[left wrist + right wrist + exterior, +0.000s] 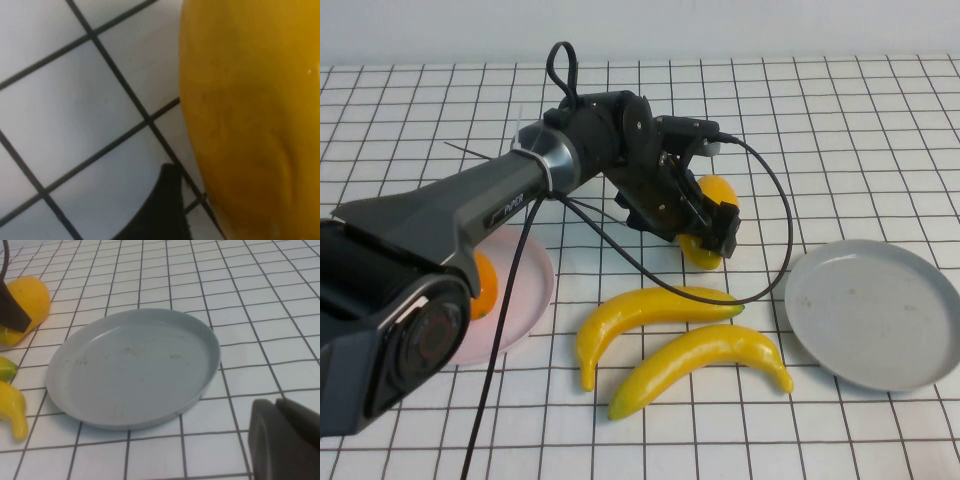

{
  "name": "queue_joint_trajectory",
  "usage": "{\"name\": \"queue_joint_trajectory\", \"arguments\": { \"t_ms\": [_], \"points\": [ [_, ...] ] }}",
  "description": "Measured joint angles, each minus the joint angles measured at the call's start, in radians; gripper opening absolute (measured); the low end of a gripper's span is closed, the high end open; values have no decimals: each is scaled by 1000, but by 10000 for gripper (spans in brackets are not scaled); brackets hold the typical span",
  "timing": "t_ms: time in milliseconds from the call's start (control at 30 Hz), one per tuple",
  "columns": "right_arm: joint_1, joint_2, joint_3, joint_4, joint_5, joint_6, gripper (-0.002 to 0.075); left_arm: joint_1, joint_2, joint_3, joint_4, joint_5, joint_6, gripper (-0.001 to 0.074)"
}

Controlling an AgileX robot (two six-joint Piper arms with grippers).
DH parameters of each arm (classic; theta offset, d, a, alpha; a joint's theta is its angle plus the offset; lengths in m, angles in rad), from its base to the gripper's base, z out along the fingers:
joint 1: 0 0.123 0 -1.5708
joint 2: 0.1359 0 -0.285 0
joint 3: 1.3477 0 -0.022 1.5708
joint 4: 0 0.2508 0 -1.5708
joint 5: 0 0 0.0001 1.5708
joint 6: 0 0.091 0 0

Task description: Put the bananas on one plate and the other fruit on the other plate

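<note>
My left gripper [710, 232] is low over the yellow mango [717, 190] at mid-table, with its fingers apart on either side of it. In the left wrist view the mango [250, 120] fills the right side of the frame, and one dark fingertip [162, 205] stands just clear of it. The orange mango [486, 285] lies on the pink plate [525, 300], partly hidden by the arm. Two bananas [650, 308] [705, 358] lie on the table in front. The grey plate [875, 312] is empty at the right. My right gripper [275, 402] is shut and empty beside the grey plate [135, 367]; it is out of the high view.
The left arm and its black cable [775, 215] stretch from the near left across the pink plate to mid-table. The table is a white cloth with a black grid [840, 130]. The right wrist view also shows the mango [32, 302] and a banana end [12, 410].
</note>
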Motion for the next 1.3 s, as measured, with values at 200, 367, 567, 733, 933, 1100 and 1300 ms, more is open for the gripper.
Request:
{"name": "queue_joint_trajectory", "arguments": {
  "t_ms": [200,367,567,733,933,1100,1300],
  "points": [
    [0,0,0,0,0,0,-15,0,3,-2,10,0,3,638],
    [0,0,0,0,0,0,-15,0,3,-2,6,0,5,490],
    [0,0,0,0,0,0,-15,0,3,-42,17,89,12,490],
    [0,0,0,0,0,0,-15,0,-67,-102,186,272,-73,490],
    [0,0,0,0,0,0,-15,0,-194,-108,416,362,-202,490],
    [0,0,0,0,0,0,-15,0,-309,33,515,362,-284,490],
    [0,0,0,0,0,0,-15,0,-503,456,567,213,-445,490]
  ]
}}
